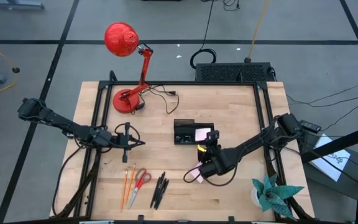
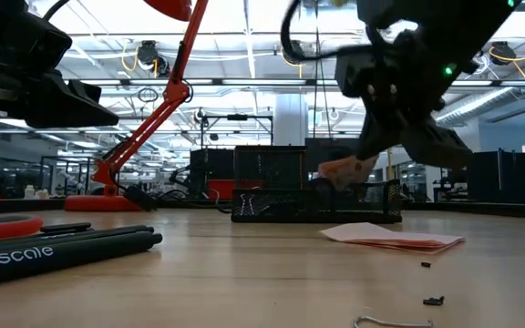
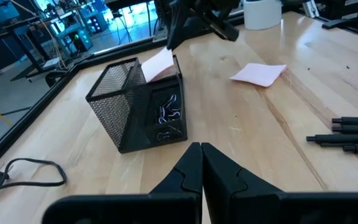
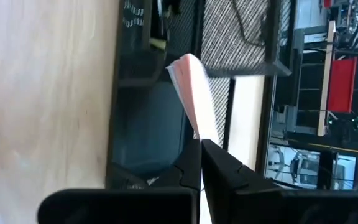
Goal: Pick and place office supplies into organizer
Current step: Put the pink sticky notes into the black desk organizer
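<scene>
The black mesh organizer (image 1: 185,132) (image 3: 135,102) stands mid-table. My right gripper (image 1: 210,143) (image 4: 201,148) hangs slanted over its right end, shut on pale pink sticky notes (image 4: 194,102) (image 3: 160,64). More of the pink pad (image 1: 194,174) (image 2: 395,239) lies flat on the table, nearer than the organizer. A yellow-green piece (image 1: 201,149) shows by the gripper. Orange pencils (image 1: 127,186), red-handled scissors (image 1: 142,179) and black pens (image 1: 159,190) lie near the front edge. My left gripper (image 1: 132,142) (image 3: 201,158) hovers shut, left of the organizer. My right gripper pinches the pink notes by one edge (image 4: 199,134) between its two fingers, coming slantwise from above on the table's near-right side. The notes stick out past the fingertips, tilted, over the organizer's right compartment (image 4: 148,124). Whether their free end touches the organizer I cannot tell.
A red desk lamp (image 1: 129,68) stands at the far left with its cord (image 1: 163,96) on the table. A teal paper plant (image 1: 272,193) sits at the near right corner. Tiny black clips (image 2: 434,300) and a wire clip (image 2: 390,321) lie near the front edge.
</scene>
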{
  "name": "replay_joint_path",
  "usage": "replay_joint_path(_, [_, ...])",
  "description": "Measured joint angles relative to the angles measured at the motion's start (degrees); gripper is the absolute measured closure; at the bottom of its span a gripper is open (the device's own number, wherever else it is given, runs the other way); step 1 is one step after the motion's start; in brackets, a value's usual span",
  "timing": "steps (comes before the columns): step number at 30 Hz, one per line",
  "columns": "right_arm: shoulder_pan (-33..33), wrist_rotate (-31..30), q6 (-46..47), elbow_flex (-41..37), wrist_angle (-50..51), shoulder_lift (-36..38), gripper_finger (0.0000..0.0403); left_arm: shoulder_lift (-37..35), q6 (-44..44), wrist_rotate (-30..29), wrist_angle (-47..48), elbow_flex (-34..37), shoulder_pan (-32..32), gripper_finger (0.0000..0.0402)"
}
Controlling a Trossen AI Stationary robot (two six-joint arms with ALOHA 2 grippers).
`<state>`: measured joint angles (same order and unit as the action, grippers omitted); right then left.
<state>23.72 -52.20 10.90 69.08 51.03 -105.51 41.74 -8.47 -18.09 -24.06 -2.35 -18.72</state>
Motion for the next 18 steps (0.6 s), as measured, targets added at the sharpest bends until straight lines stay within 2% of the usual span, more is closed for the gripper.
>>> replay_joint_path(4, [-0.54,0.76,0.42,-2.48,-1.30,1.07,0.0403,-0.01,-0.02,0.00,-0.03,0.00,0.00,0.0396])
replay_joint_path(13, [-2.28,1.48,-4.46,-10.25,-16.28,6.16,0.0403,0.00,-0.39,-0.18,0.01,0.00,0.00,0.0396])
replay_joint_path(18, [-3.81,3.36,-4.97,-12.83,-19.67,7.16,0.0403,-0.01,-0.22,-0.17,0.00,0.00,0.00,0.0396])
